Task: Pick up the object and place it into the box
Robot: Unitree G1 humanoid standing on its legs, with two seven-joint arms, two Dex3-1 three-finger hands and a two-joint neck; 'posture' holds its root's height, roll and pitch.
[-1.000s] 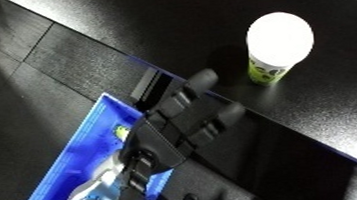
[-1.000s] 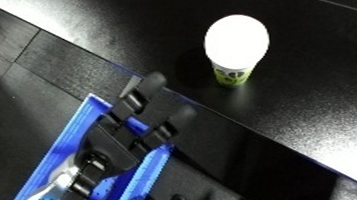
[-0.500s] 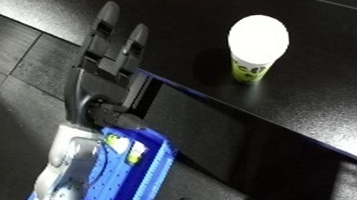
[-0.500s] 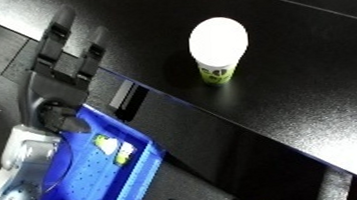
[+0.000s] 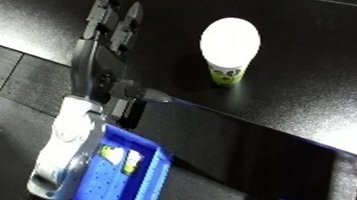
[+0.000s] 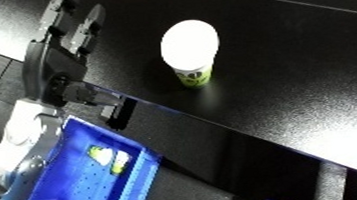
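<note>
black table (image 5: 317, 94): dark and shiny, it fills the far and right side of the scene.
cup (image 5: 230, 49): white with a green base, upright on the table, well apart from the edge.
left hand (image 5: 109, 37): raised over the table's left part, fingers straight and spread, holding nothing; it is left of the cup and does not touch it.
right hand: not seen in any view.
bin (image 6: 82, 184): blue, near left, below the table edge; small things already lie inside.
risk, tipping: the cup looks tall and light, so i think a sideways touch from straight fingers may knock it over or roll it away.
risk, edge: the forearm crosses the table edge, so a low reach could catch there.
</note>
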